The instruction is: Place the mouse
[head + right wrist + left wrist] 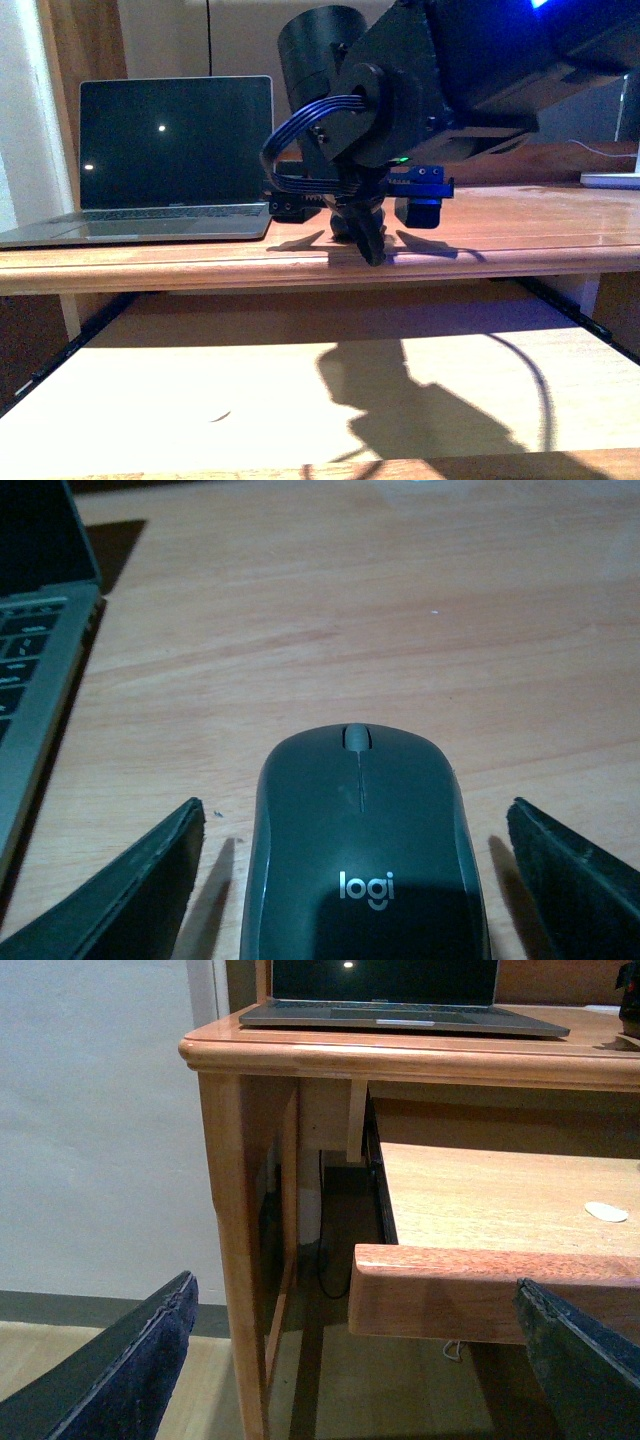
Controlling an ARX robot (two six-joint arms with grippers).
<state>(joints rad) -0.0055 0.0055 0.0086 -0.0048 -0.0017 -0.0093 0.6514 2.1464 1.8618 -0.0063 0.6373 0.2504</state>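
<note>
The mouse [362, 850] is dark grey with a scroll wheel and a light "logi" logo. It lies flat on the wooden desk top [330, 610], just right of the laptop [30, 670]. My right gripper [355, 880] is open, one finger on each side of the mouse with a gap on both sides. In the front view my right gripper [360, 215] hangs low over the desk top and the arm hides the mouse. My left gripper [365, 1360] is open and empty, low beside the desk's left leg [235, 1240].
The open laptop [175, 150] with a dark screen stands at the desk's left. A pull-out shelf [300, 400] extends below the desk top, with a small white speck [605, 1212] on it. A white object [612, 180] sits at the far right.
</note>
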